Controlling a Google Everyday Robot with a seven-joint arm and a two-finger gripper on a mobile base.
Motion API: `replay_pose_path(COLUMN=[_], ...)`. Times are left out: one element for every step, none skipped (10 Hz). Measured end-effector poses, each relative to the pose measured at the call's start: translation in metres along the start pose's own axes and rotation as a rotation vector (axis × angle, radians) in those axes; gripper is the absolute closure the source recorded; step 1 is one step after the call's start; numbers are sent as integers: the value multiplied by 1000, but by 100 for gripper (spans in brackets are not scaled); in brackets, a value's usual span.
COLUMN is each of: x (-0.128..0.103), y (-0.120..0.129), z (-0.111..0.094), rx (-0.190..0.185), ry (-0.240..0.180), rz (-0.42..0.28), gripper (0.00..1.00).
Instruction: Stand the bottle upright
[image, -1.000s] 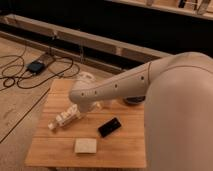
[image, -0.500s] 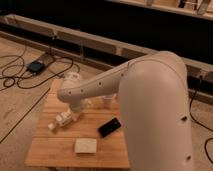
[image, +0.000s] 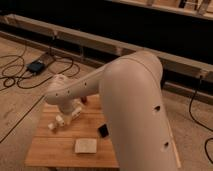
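Note:
The bottle (image: 60, 121) lies on its side on the left part of the wooden table (image: 55, 152), white cap end pointing to the front left. My gripper (image: 71, 111) hangs at the end of the big white arm (image: 127, 95), right above and against the bottle's back end, and the arm's wrist hides most of it. Whether it touches the bottle cannot be made out.
A small dark red object (image: 83, 101) sits just behind the gripper. A black phone (image: 103, 131) lies at the table's middle and a flat white block (image: 85, 146) nearer the front. The arm hides the table's right side. Cables (image: 20, 75) and a black box (image: 36, 66) lie on the floor to the left.
The arm has swung further left and down over the table, bringing the gripper onto the bottle's back end. It now hides the white cup. The bottle has not moved.

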Motion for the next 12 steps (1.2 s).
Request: replay_pose_path(x=[-2, -2, -2, -2, -2, -2, -1, 0, 4, 7, 8, 4], y=[3, 4, 4, 4, 4, 4, 4, 4, 1, -4, -11, -15], z=[0, 0, 1, 1, 1, 1, 1, 1, 1, 0, -3, -7], rx=[4, 7, 6, 7, 6, 6, 6, 8, 19, 40, 71, 102], ry=[2, 3, 5, 5, 4, 4, 5, 5, 11, 19, 30, 32], rz=[-44, -65, -66, -66, -66, -66, -66, -72, -109, -158, -223, -296], gripper=[29, 29, 29, 29, 29, 29, 29, 29, 29, 29, 29, 29])
